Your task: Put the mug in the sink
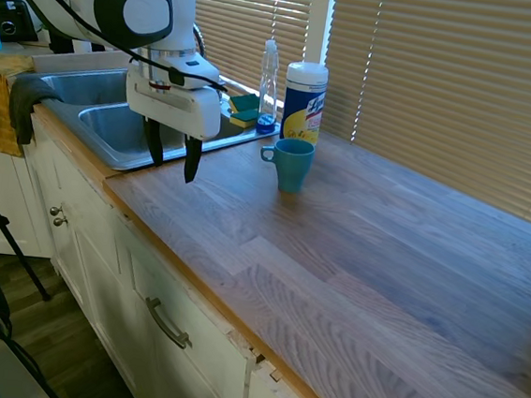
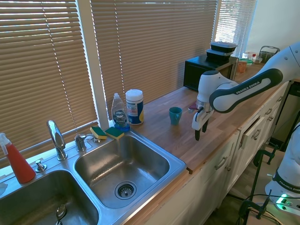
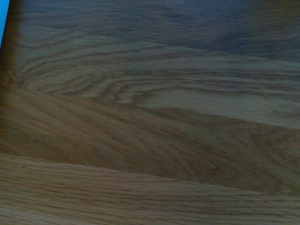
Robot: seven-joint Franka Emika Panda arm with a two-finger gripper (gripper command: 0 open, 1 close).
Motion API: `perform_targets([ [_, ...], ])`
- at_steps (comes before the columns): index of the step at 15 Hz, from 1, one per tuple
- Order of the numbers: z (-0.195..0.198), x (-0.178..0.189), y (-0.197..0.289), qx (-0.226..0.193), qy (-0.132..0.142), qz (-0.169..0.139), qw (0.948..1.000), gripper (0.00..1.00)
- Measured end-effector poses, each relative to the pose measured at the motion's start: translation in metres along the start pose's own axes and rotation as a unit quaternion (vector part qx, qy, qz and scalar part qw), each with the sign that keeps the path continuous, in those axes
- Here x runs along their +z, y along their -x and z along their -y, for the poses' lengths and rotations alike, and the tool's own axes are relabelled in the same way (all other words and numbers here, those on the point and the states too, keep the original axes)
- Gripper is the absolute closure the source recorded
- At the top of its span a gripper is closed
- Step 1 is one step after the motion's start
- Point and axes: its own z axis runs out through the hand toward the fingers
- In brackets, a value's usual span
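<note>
Seen from the second exterior view, a red spray bottle (image 2: pixel 16 161) stands at the far left behind the sink (image 2: pixel 180 165), whose two steel basins sit under a curved chrome faucet (image 2: pixel 56 138). Two green and yellow sponges (image 2: pixel 107 132) lie on the back rim, next to a dish soap bottle (image 2: pixel 120 114) and a white wipes canister (image 2: pixel 134 107) with a yellow label. Further right the mug (image 2: pixel 175 115) stands upright on the wooden bench (image 2: pixel 178 136), apart from the canister and well clear of the sink. The jaws (image 2: pixel 200 129) hang empty and parted above the bench near its front edge, beside the mug without touching it. A black microwave (image 2: pixel 206 70) stands at the back right.
</note>
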Motion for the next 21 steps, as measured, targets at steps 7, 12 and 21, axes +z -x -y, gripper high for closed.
perform_targets([
  [7, 0.005, -0.025, -0.02, 0.028, -0.023, -0.01, 0.9993, 0.0],
  [12, 0.014, -0.055, -0.085, 0.112, -0.06, -0.014, 0.9918, 0.0],
  [21, 0.021, -0.046, -0.202, 0.261, -0.099, 0.011, 0.9601, 0.0],
])
